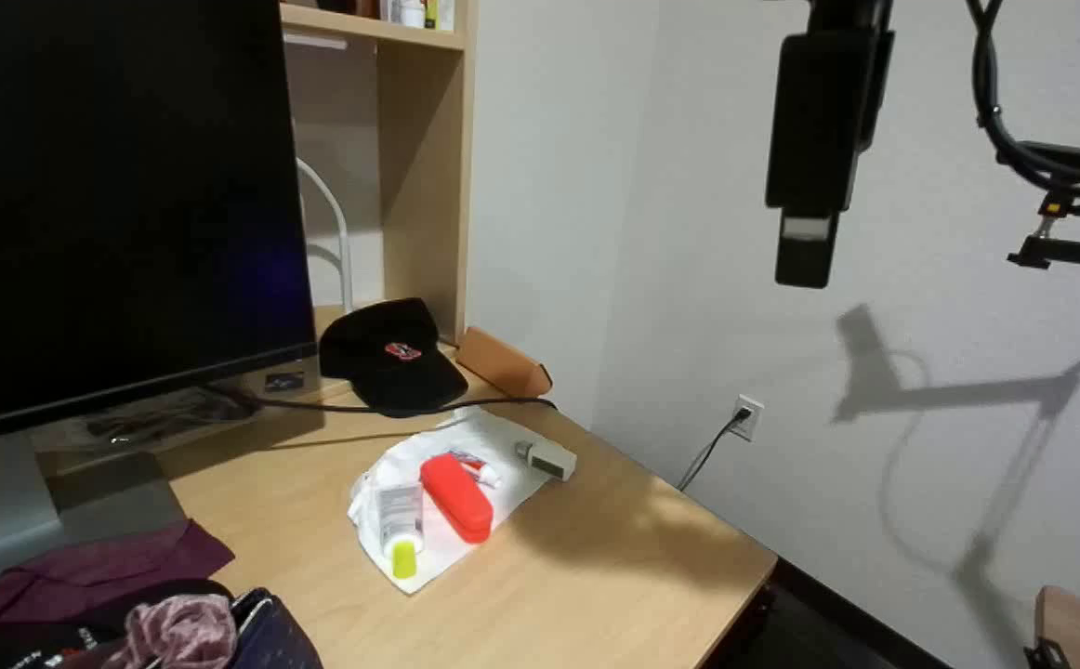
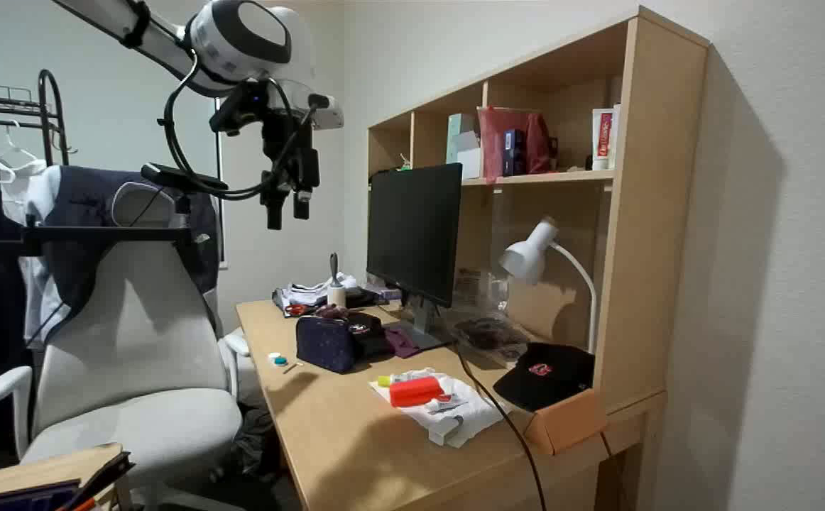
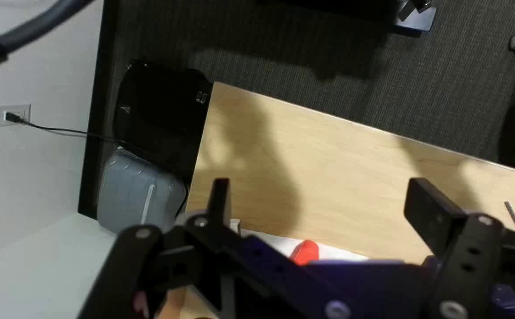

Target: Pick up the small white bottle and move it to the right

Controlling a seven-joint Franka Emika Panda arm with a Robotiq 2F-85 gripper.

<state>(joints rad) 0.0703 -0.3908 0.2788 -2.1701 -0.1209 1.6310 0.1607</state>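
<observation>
The small white bottle (image 1: 553,462) lies on its side at the edge of a white paper towel (image 1: 501,432) on the desk. It also shows at the towel's near edge in an exterior view (image 2: 444,429). In the wrist view only an end of the bottle (image 3: 235,225) shows beside a finger, the rest hidden. My gripper (image 2: 288,211) is open and empty, high above the desk and well apart from the bottle. In the wrist view its fingers (image 3: 319,195) are wide apart with bare desk seen between them. A finger also shows in an exterior view (image 1: 805,246).
On the towel lie a red case (image 1: 456,497), a clear tube with a yellow cap (image 1: 401,511) and a small white tube (image 1: 482,474). Around it are a black cap (image 1: 396,358), an orange box (image 2: 567,420), a black cable (image 2: 487,394), a monitor (image 2: 412,234) and a dark pouch (image 2: 325,344).
</observation>
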